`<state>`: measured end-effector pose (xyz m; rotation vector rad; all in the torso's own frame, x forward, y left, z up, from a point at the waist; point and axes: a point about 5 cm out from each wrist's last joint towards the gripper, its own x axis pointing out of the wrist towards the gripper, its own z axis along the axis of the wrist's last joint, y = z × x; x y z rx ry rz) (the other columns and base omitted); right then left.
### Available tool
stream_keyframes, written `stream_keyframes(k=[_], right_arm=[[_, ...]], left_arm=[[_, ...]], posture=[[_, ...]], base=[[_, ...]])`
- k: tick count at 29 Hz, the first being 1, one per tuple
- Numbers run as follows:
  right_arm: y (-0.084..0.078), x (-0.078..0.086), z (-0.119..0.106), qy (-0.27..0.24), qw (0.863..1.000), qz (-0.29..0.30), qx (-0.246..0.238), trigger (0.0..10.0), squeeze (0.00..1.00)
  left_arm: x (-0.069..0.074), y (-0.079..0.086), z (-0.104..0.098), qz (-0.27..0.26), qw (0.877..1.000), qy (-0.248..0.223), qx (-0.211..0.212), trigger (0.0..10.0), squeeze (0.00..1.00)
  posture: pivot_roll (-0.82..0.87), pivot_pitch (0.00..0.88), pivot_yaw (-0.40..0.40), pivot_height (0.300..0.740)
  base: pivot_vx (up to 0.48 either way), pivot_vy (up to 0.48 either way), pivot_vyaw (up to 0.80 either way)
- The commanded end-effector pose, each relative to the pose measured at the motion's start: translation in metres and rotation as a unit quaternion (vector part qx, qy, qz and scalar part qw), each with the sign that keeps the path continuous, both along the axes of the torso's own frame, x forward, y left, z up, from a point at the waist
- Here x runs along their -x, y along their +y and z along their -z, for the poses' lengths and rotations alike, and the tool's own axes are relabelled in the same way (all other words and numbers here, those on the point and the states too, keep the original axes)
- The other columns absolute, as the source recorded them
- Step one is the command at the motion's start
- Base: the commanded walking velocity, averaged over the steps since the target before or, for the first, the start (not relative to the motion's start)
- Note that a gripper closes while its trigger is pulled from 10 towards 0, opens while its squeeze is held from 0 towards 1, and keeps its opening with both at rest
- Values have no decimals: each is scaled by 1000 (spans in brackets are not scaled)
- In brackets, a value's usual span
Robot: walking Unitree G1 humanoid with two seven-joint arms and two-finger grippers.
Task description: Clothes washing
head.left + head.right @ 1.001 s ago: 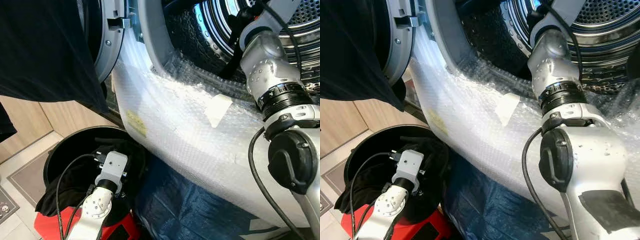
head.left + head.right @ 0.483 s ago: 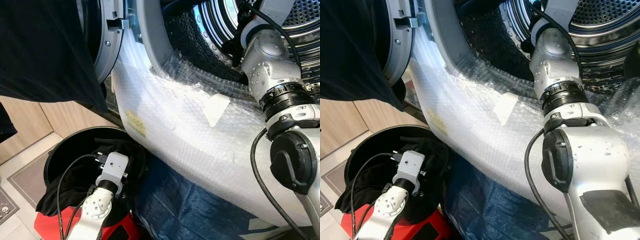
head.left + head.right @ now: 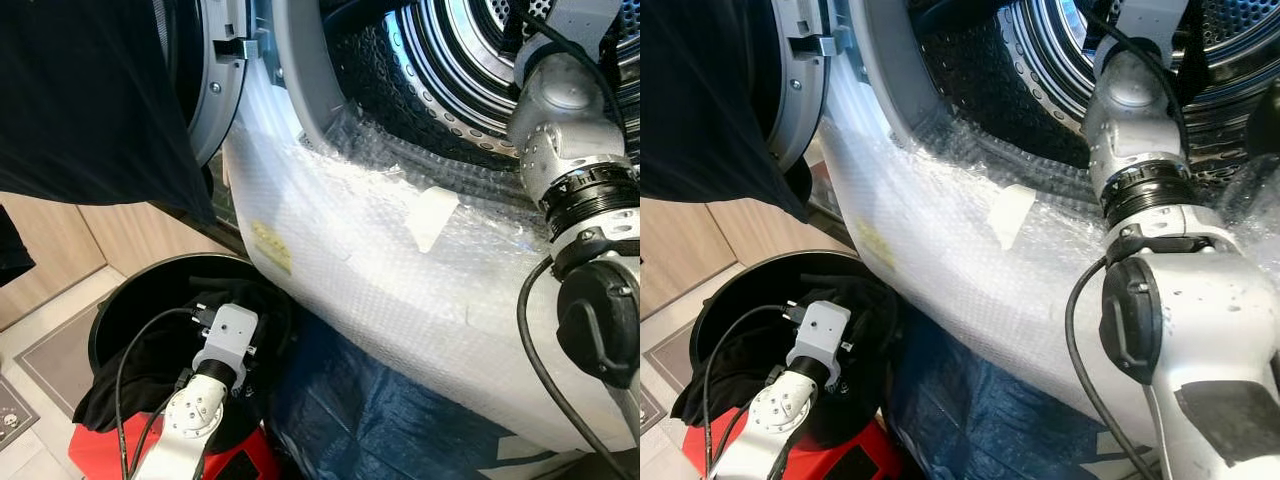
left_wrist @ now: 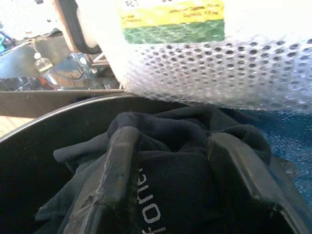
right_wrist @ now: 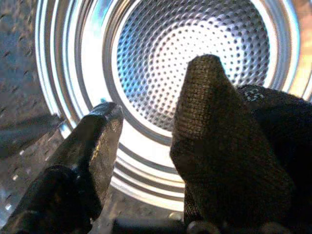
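Observation:
My right arm (image 3: 565, 120) reaches over the padded rim into the washing machine's steel drum (image 3: 460, 70). Deep inside it my right gripper (image 5: 158, 87) is open, and a dark garment (image 5: 253, 146) is draped over one finger (image 5: 209, 122). The perforated drum back shows through the gap between the fingers. My left wrist (image 3: 225, 340) points nearly level in the black basket (image 3: 115, 300). There my left gripper (image 4: 173, 139) is open, its fingers resting on dark clothes (image 4: 175, 190) with white lettering.
Bubble wrap (image 3: 380, 260) pads the machine's front and rim. The open door (image 3: 215, 90) stands at the left, with a dark cloth (image 3: 80, 100) hanging before it. A blue tarp (image 3: 370, 410) lies under the machine and a red object (image 3: 90, 452) below the basket.
My right arm has pushed further into the drum and to the right, taking the dark garment that hung at the drum's mouth inside with it. The left arm has stayed still.

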<state>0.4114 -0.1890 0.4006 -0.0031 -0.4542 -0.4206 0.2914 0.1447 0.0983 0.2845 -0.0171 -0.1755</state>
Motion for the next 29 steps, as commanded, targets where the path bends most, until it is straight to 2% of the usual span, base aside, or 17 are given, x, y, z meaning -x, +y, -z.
stream_keyframes(k=[1,4,5,9,10,11,13,14,15,17,20,23,25,26,27,28,29], right_arm=[[2,1,-6,-7,1000,-18,24,10000,1000],[6,0,-3,-3,999,-26,47,10000,1000],[5,1,-5,-19,999,-29,30,10000,1000],[11,0,-4,-60,981,-137,-122,10000,1000],[11,-1,-2,-54,980,-144,-129,10000,1000],[8,1,-2,-43,995,-80,-37,10000,1000],[10,10,-16,-88,989,0,118,10000,1000],[10,10,-16,-88,989,0,118,10000,1000],[10,18,-29,-132,981,24,143,10000,1000],[10,22,-35,-153,977,25,144,10000,1000],[11,11,-19,-93,991,-22,96,10000,1000],[12,10,-16,-88,991,-26,95,10000,1000],[15,3,1,-59,995,-61,47,10000,1000],[18,0,8,-41,995,-90,16,10000,627],[24,-3,15,-22,992,-121,-1,10000,627],[30,-5,19,-2,989,-146,-1,10000,0],[34,-6,22,10,987,-159,1,10000,0]], left_arm=[[3,-2,3,5,1000,11,2,10000,0],[3,-2,3,6,1000,13,2,10000,0],[3,-2,4,8,1000,14,2,10000,0],[2,-3,2,8,1000,12,3,10000,0],[2,-3,2,7,1000,11,4,10000,0],[1,-3,1,6,1000,10,5,10000,0],[1,-4,1,7,1000,10,5,10000,0],[1,-4,1,7,1000,10,5,10000,0],[1,-4,1,8,1000,9,5,10000,0],[1,-4,0,5,1000,8,5,10000,0],[1,-3,0,0,1000,8,8,10000,0],[1,-3,0,0,1000,8,8,10000,0],[1,-4,0,3,1000,9,6,10000,0],[2,-4,0,1,1000,9,7,10000,0],[2,-3,0,-1,1000,8,7,10000,0],[2,-3,-1,-2,1000,8,8,10000,0],[2,-3,-1,-3,1000,7,8,10000,0]], posture=[[93,12,-48,740],[88,13,-48,740],[90,16,-47,740],[93,16,-48,740],[93,16,-48,740],[93,16,-48,740],[90,17,-52,740],[90,17,-52,740],[92,20,-54,740],[96,21,-57,740],[93,20,-58,740],[93,20,-58,740],[97,27,-60,740],[99,30,-63,740],[99,30,-63,740],[98,31,-62,740],[98,31,-62,740]], base=[[0,0,0],[0,0,0],[0,0,0],[0,0,0],[0,0,0],[0,0,0],[0,0,0],[0,0,0],[0,0,0],[0,0,0],[0,0,0],[0,0,0],[0,0,0],[0,0,0],[0,0,0],[0,0,0],[0,0,0]])
